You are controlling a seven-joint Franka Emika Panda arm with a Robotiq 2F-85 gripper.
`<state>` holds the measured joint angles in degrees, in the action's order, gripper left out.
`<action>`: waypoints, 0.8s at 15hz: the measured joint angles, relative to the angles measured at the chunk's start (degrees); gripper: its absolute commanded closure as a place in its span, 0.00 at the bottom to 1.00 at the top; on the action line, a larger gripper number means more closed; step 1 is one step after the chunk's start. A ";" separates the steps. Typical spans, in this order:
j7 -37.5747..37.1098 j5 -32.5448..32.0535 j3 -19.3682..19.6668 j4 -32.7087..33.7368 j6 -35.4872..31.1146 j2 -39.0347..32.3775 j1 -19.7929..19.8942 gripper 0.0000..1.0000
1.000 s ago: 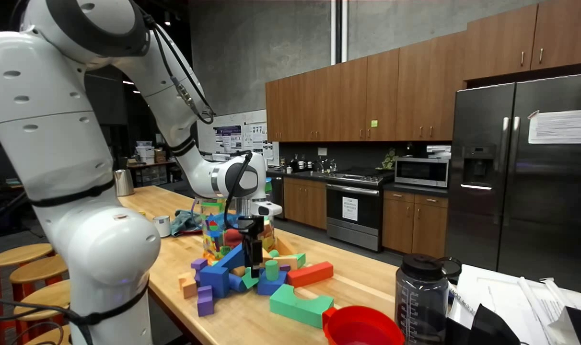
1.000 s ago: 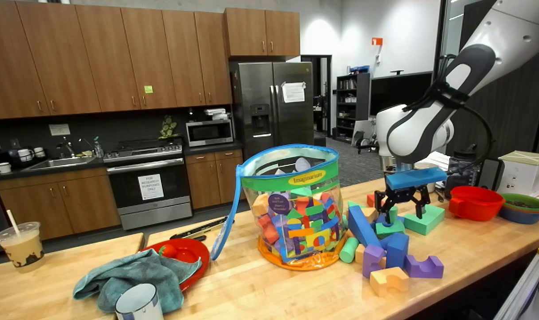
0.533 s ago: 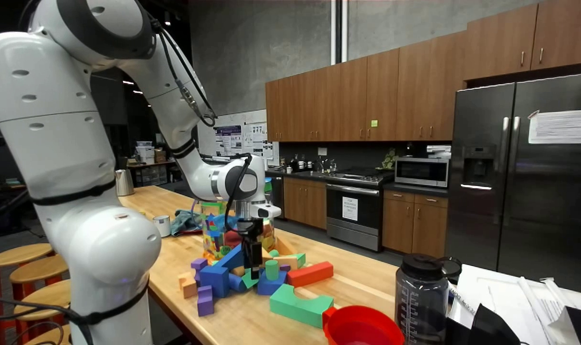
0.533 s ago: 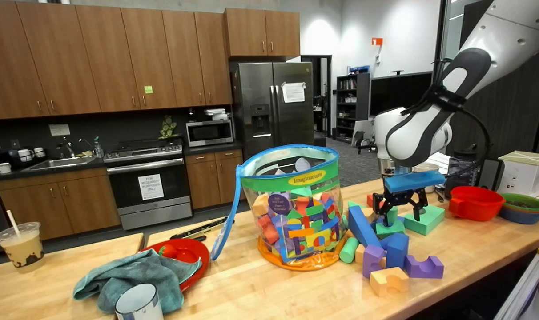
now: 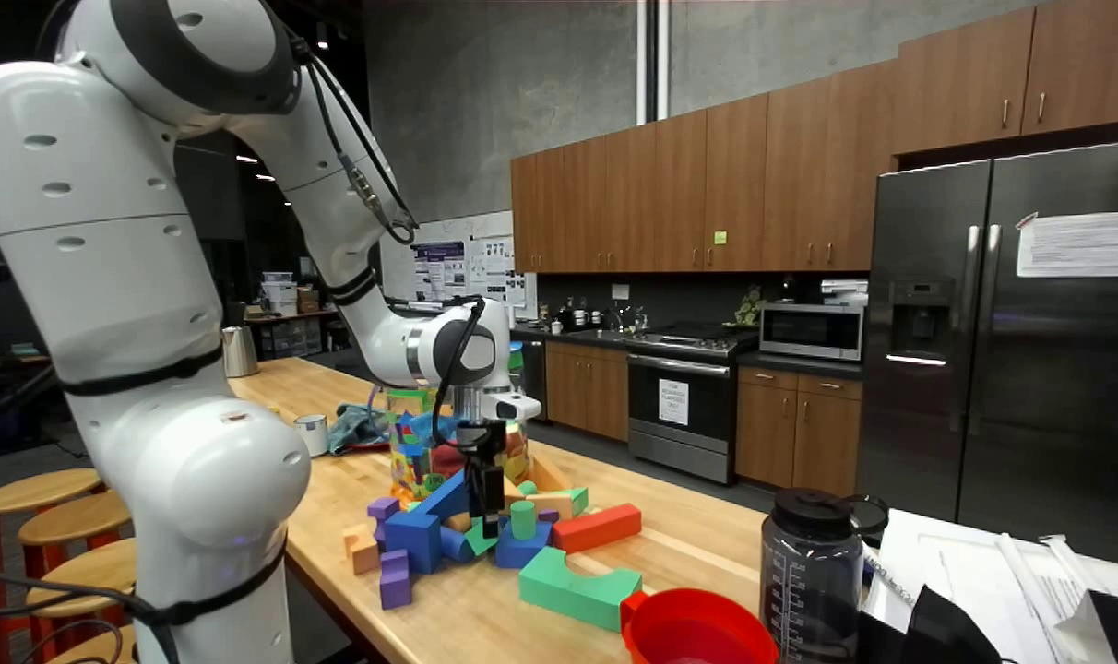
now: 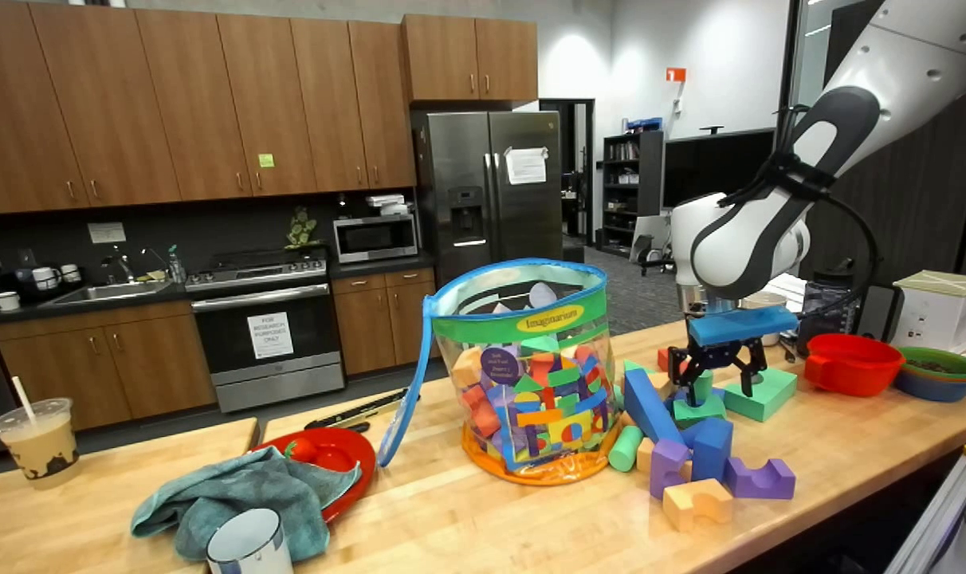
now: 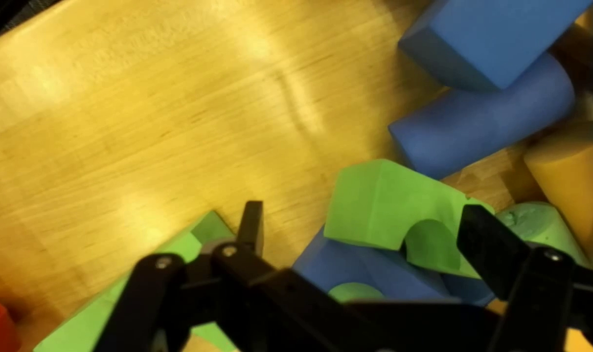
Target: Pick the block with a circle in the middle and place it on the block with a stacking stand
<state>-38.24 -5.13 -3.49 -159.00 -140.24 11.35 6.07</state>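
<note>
In an exterior view, the end effector [image 6: 720, 392] sits slightly lower than a second ago, jaws apart above an unmoved pile of toy blocks [image 6: 711, 448], so a grasp seems in preparation, not made. In an exterior view, a green cylinder [image 5: 523, 519] stands on a blue block [image 5: 522, 551]; whether that is the stand, I cannot tell. Only the wrist view clearly shows the round cutout of the green arch block [image 7: 414, 203], likely the target, between parted fingertips [image 7: 492, 249], one overlapping its end.
</note>
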 measured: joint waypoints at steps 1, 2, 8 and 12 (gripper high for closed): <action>0.00 -0.01 0.00 0.00 -0.26 -0.09 0.00 0.00; -0.08 -0.28 0.00 0.00 -0.90 -0.34 0.00 0.00; -11.09 -17.95 -0.42 0.00 -6.80 -3.59 1.74 0.00; -18.14 -26.71 -0.35 0.02 -7.87 -4.79 2.21 0.00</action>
<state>-56.38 -31.84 -3.83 -158.98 -148.12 6.56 8.28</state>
